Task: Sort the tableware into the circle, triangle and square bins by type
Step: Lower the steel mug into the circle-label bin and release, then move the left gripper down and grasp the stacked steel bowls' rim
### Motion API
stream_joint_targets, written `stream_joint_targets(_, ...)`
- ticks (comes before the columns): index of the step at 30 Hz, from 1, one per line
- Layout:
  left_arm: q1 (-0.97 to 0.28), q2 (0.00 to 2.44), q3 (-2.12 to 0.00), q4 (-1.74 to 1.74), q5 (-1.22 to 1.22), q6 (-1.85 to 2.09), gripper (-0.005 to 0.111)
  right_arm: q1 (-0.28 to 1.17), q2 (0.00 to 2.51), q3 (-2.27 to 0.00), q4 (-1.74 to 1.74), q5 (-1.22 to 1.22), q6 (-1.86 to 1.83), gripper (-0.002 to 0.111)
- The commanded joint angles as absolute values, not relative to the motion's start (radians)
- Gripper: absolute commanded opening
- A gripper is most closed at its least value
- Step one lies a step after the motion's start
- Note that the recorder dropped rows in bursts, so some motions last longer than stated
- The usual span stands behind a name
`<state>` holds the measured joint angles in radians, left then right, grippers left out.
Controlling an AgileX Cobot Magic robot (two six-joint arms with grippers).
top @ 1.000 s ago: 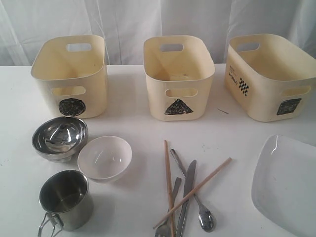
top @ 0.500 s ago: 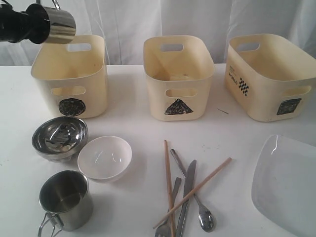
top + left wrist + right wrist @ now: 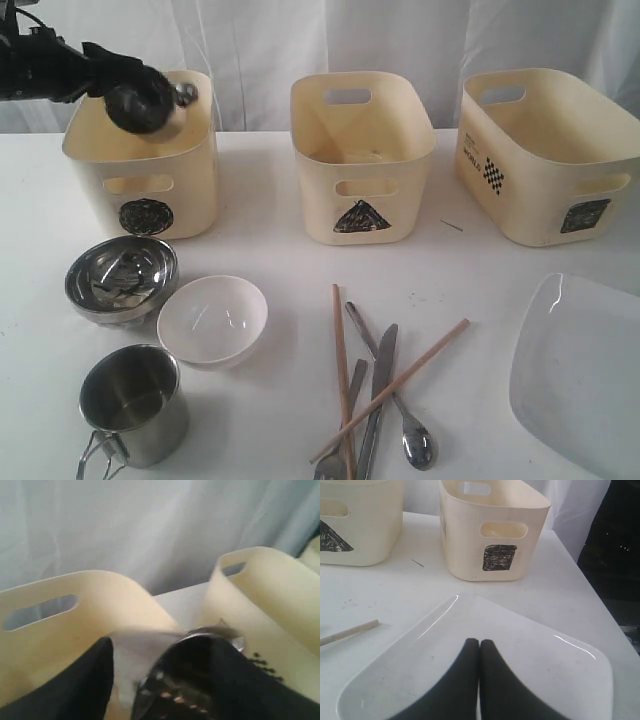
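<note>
Mug [image 3: 185, 680] lower, over circle bin [image 3: 175, 165] rim

The left arm [image 3: 45, 68] is bulky and matte black, built of rounded housings, and a thin dark cable [image 3: 12, 14] runs along its top at the edge of the exterior view. The left end effector [image 3: 160, 652] has two broad black fingers [image 3: 75, 690] with soft, rounded edges and a dull finish. The right end effector [image 3: 479, 644] has two smooth black fingers, wide at the base and tapering to blunt, rounded tips.
</note>
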<state>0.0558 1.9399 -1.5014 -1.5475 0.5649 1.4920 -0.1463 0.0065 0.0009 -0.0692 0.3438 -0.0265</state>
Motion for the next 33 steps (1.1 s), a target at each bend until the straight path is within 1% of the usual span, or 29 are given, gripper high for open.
stream_joint_targets(1, 0.048, 1.930, -1.514, -1.549, 0.707, 1.476, 0.062, -0.150, 0.000, 0.000, -0.075, 0.341, -0.022, 0.000)
stream_joint_targets(6, 0.048, 1.930, -1.514, -1.496, 0.679, 1.440, 0.062, -0.150, 0.000, 0.000, -0.075, 0.341, -0.022, 0.000)
stream_joint_targets(8, 0.048, 1.926, -1.514, -1.496, 0.750, 1.381, 0.061, -0.150, 0.000, 0.000, -0.075, 0.341, -0.022, 0.000)
stream_joint_targets(10, 0.048, 1.912, -1.514, -1.485, 0.838, 1.347, 0.058, -0.150, 0.000, 0.000, -0.075, 0.341, -0.022, 0.000)
stream_joint_targets(13, 0.048, 1.895, -1.514, -1.406, 0.964, 1.280, 0.044, -0.150, 0.000, 0.000, -0.075, 0.341, -0.022, 0.000)
stream_joint_targets(16, 0.048, 1.877, -1.514, -1.212, 0.990, 1.156, 0.023, -0.150, 0.000, 0.000, -0.075, 0.341, -0.022, 0.000)
stream_joint_targets(18, 0.048, 1.866, -1.514, -1.040, 0.997, 1.051, 0.003, -0.150, 0.000, 0.000, -0.075, 0.341, -0.022, 0.000)
stream_joint_targets(19, 0.048, 1.863, -1.514, -0.974, 1.002, 1.012, 0.000, -0.150, 0.000, 0.000, -0.075, 0.341, -0.022, 0.000)
stream_joint_targets(23, 0.048, 1.845, -1.514, -0.760, 1.046, 0.779, 0.000, -0.150, 0.000, 0.000, -0.075, 0.341, -0.022, 0.000)
stream_joint_targets(28, 0.045, 1.796, -1.444, -0.789, 1.047, 0.706, 0.000, -0.150, 0.000, 0.000, -0.075, 0.341, -0.022, 0.000)
stream_joint_targets(31, 0.045, 1.740, -1.356, -0.783, 1.012, 0.706, 0.000, -0.150, 0.000, 0.000, -0.075, 0.341, -0.022, 0.000)
stream_joint_targets(33, 0.045, 1.696, -1.278, -0.761, 0.945, 0.706, 0.000, -0.150, 0.000, 0.000, -0.075, 0.341, -0.022, 0.000)
